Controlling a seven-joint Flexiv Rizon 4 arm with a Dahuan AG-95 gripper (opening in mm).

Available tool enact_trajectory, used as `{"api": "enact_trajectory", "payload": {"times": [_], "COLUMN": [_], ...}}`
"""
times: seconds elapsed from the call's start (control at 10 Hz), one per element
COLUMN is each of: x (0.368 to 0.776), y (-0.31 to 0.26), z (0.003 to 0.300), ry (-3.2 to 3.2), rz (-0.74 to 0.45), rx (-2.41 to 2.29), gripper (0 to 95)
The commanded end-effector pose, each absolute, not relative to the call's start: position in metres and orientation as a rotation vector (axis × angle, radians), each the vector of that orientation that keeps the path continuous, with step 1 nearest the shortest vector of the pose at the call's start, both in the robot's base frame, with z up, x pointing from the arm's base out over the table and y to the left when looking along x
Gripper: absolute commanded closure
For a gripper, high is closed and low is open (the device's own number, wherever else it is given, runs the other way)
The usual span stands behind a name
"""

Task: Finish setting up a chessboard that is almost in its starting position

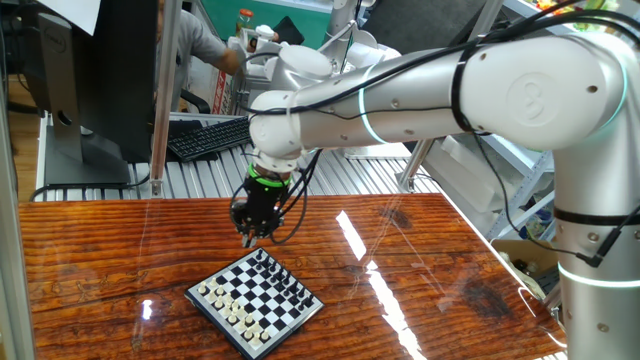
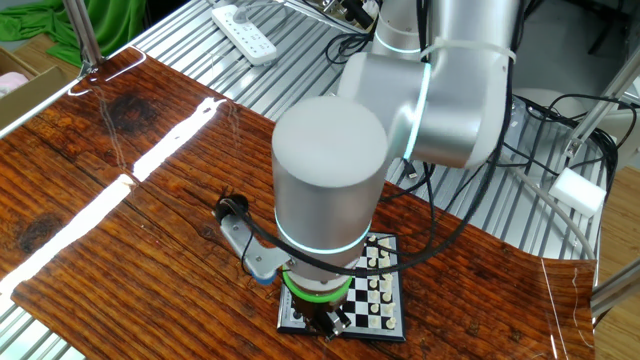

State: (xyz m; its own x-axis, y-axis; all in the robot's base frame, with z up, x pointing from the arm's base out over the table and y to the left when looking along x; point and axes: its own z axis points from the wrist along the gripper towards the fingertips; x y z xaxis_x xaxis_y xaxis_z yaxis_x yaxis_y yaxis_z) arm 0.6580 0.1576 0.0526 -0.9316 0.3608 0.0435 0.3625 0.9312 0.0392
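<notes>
Reddish wood surface [image 1: 120, 250] carries the chessboard [image 1: 256, 301] near its front edge, black pieces along one side, white along the opposite; arm reaches in from the right. Claw [image 1: 249, 236] points down just above the board's far corner, fingers pressed together; whether it pinches a piece I can't tell, too small & dark.
</notes>
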Motion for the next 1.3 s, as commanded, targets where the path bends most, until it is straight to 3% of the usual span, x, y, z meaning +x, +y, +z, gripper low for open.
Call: {"api": "enact_trajectory", "payload": {"times": [0.1,1.3], "x": [0.658,0.639], "y": [0.158,0.146], "z": [0.050,0.035], "ry": [-3.069,-3.111], "rz": [-0.013,-0.045], "rx": [-0.564,-0.512], "gripper": [95.0,95.0]}}
